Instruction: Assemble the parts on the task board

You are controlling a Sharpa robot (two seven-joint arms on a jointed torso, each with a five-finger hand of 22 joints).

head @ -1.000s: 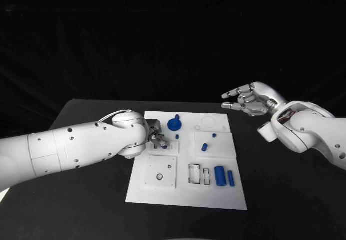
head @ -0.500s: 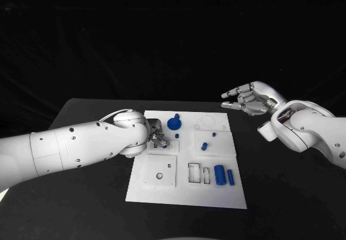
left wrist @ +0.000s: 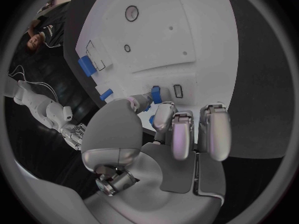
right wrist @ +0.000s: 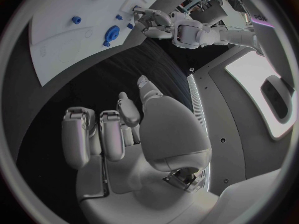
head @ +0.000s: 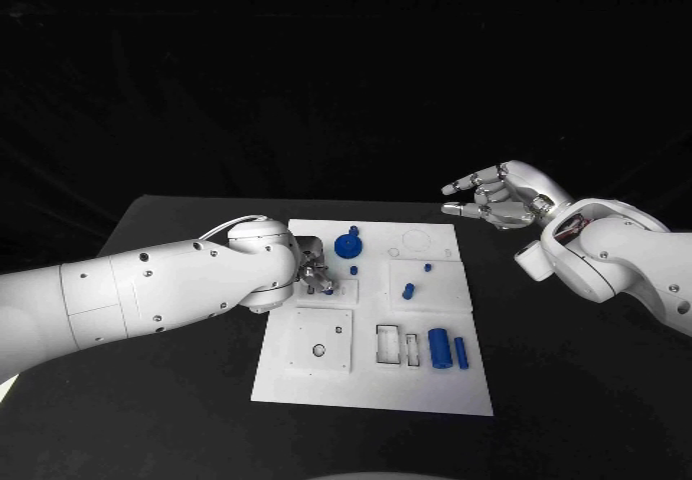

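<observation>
Task board (head: 378, 385): white plate, centre of the black table (head: 577, 400). Left hand (head: 316, 276) at about 10 o'clock on the board, fingers (left wrist: 163, 115) bunched low over a small blue part (left wrist: 156, 93) there; grip or mere touch cannot be told. Blue knobbed disc (head: 348, 246) just beyond the hand at 12 o'clock. Small blue pegs (head: 410, 293) near board centre; two blue cylinders (head: 449, 353) side by side at 4 o'clock. Right hand (head: 498, 197) raised off the board's 1 o'clock corner, fingers (right wrist: 93, 134) curled loosely apart, holding nothing.
</observation>
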